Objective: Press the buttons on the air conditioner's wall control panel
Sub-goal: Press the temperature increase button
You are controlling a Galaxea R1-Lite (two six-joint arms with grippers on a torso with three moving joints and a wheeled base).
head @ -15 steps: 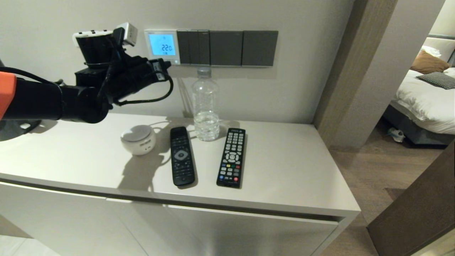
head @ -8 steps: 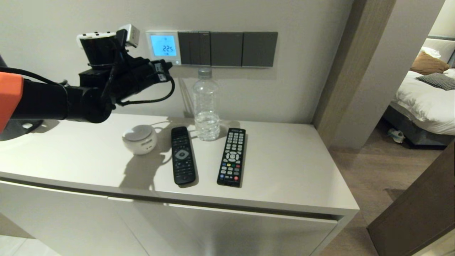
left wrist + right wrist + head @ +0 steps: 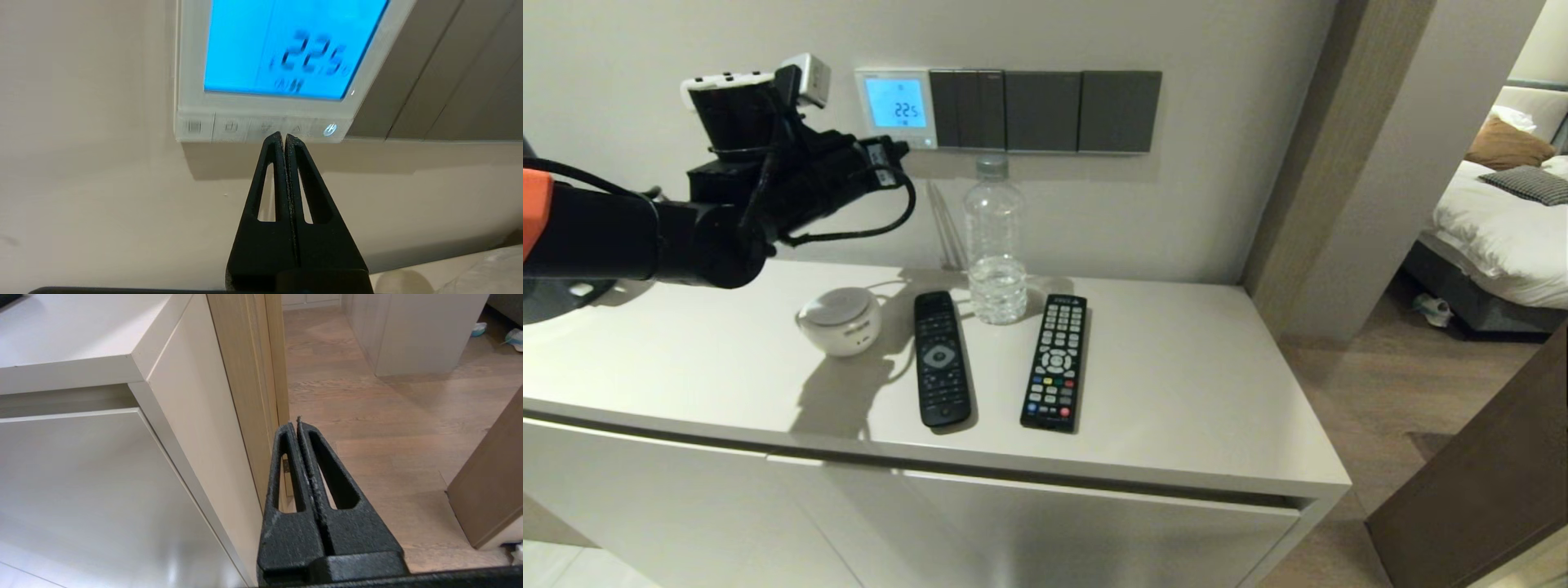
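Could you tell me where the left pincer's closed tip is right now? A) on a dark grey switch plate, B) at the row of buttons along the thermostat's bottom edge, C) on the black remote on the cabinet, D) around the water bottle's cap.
B: in the left wrist view the left pincer, shut, points at the buttons under the lit screen of the wall control panel.

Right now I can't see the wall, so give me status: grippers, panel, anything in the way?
Left gripper shut, tips at the buttons. Control panel lit, reading 22.5. Right gripper shut, parked beside the cabinet. Nothing in the way.
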